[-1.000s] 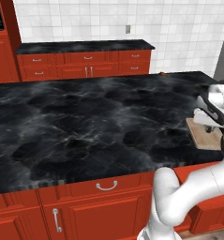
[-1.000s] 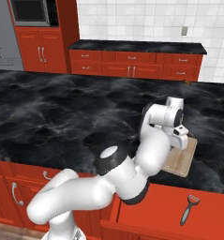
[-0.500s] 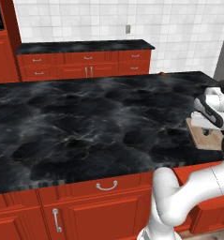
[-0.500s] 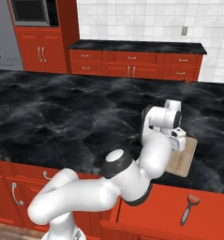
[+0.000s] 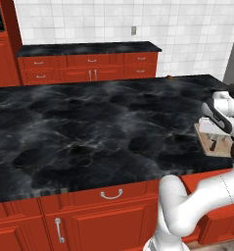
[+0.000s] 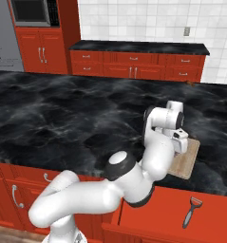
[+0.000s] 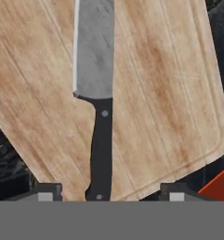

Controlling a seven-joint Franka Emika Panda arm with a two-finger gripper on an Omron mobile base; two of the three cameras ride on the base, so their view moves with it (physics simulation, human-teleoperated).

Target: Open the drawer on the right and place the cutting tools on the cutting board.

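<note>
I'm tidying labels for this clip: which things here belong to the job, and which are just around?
Job:
- knife, lying on the cutting board
- dark-handled tool in the open drawer
- gripper, open over the knife handle

Just around:
- black counter
- back cabinets
- microwave

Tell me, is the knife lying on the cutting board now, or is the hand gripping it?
Lying on it. The knife rests flat on the cutting board, and the hand's fingertips stand wide apart on either side of its handle.
</note>
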